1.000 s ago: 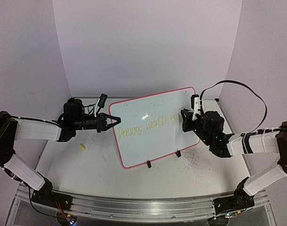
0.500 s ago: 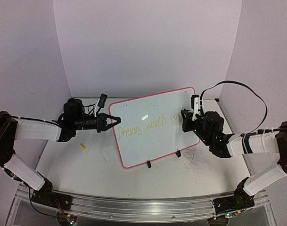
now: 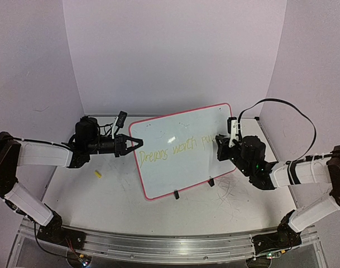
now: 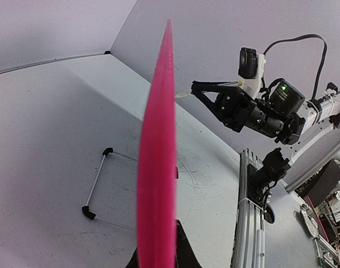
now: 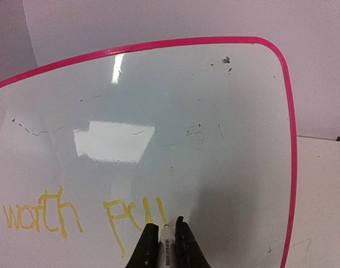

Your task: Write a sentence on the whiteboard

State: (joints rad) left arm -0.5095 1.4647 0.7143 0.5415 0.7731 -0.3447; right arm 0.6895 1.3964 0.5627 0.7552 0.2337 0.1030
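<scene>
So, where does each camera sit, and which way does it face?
Top: above and behind the bases, looking down on the whiteboard; both arms, left gripper and right gripper, show.
Left wrist: looks along the whiteboard's pink edge towards the right gripper; own fingertips barely show.
Right wrist: faces the board; own fingers pinch a marker at the sentence.
All share the whiteboard.

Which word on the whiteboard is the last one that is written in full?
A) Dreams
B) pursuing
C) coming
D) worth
D: in the right wrist view, the sentence on the whiteboard has "worth" complete, and after it only "Pu" stands, just above the marker tip.
</scene>
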